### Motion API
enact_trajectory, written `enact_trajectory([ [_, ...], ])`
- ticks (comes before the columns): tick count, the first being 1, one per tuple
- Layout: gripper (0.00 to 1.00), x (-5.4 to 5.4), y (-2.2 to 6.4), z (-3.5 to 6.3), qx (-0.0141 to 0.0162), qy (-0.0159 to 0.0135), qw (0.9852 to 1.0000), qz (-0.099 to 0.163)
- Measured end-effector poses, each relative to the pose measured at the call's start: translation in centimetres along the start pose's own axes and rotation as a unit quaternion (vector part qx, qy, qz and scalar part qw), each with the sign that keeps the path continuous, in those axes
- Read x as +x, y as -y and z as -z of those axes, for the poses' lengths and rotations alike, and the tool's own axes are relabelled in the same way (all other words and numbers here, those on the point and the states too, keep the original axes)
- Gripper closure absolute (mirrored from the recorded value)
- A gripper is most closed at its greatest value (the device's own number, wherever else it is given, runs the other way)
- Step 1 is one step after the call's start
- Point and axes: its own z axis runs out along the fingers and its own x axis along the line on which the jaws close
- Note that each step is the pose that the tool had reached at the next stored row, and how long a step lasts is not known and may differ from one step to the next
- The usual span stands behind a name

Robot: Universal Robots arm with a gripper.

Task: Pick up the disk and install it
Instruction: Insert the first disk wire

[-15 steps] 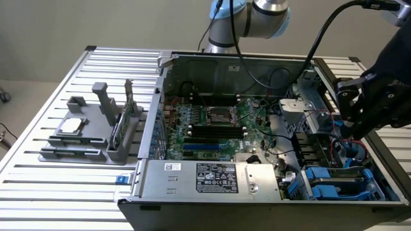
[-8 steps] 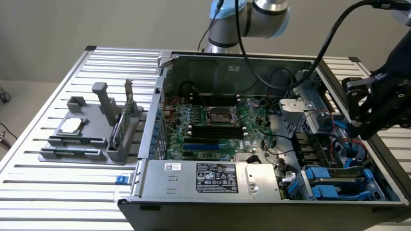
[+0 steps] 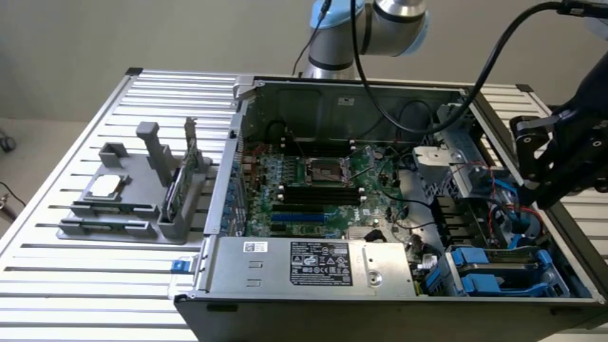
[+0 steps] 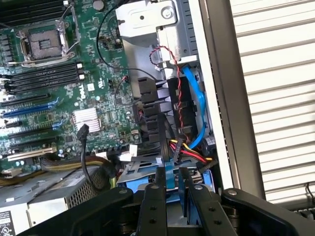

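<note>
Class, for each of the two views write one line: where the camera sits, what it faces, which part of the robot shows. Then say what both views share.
Exterior view: off the arm and raised, looking down into the open computer case on the slatted table; the arm and the end effector show.
Wrist view: on the wrist, looking past the end effector at the blue drive bay; its fingers show, the disk between them.
Shared: the motherboard and the drive bay.

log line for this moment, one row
tool: shut on disk | disk: blue edge in grip | position: over blue drive bay, exterior view's right | installed: not yet
</note>
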Motion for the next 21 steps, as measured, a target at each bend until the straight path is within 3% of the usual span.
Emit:
enact_trajectory([
  [10,0.75,-0.1,0.19,-0.67,-0.0005,0.0025,0.9991,-0.043],
  [21,0.75,-1.3,0.27,-1.23,-0.0010,0.0031,0.9985,-0.054],
])
